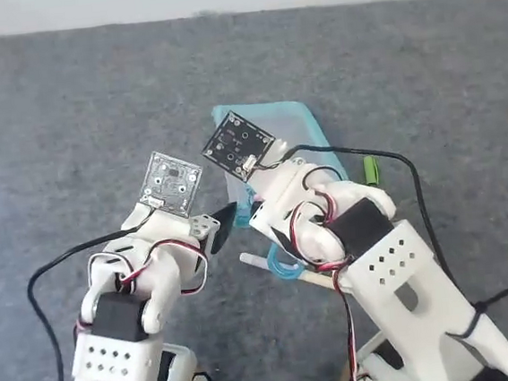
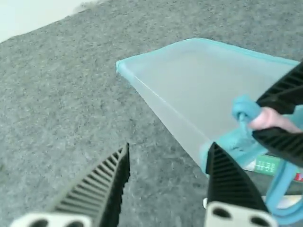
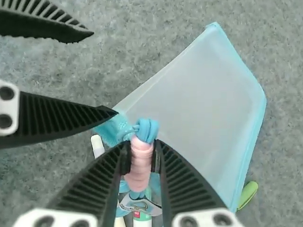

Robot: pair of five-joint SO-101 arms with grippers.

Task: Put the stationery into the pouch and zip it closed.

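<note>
The pouch (image 3: 203,104) lies on the grey surface (image 1: 66,109) in front of both arms. The right jaws are narrow, pinching its pink zipper pull (image 3: 141,161) at the near corner. The left jaws stand wide and hold nothing, just beside that same corner. A small green thing (image 1: 371,170) lies beside the pouch.

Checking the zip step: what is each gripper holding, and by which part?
The right gripper grips the pouch by its pink zip pull, just below the blue knot. The left gripper is open, holding nothing.
</note>
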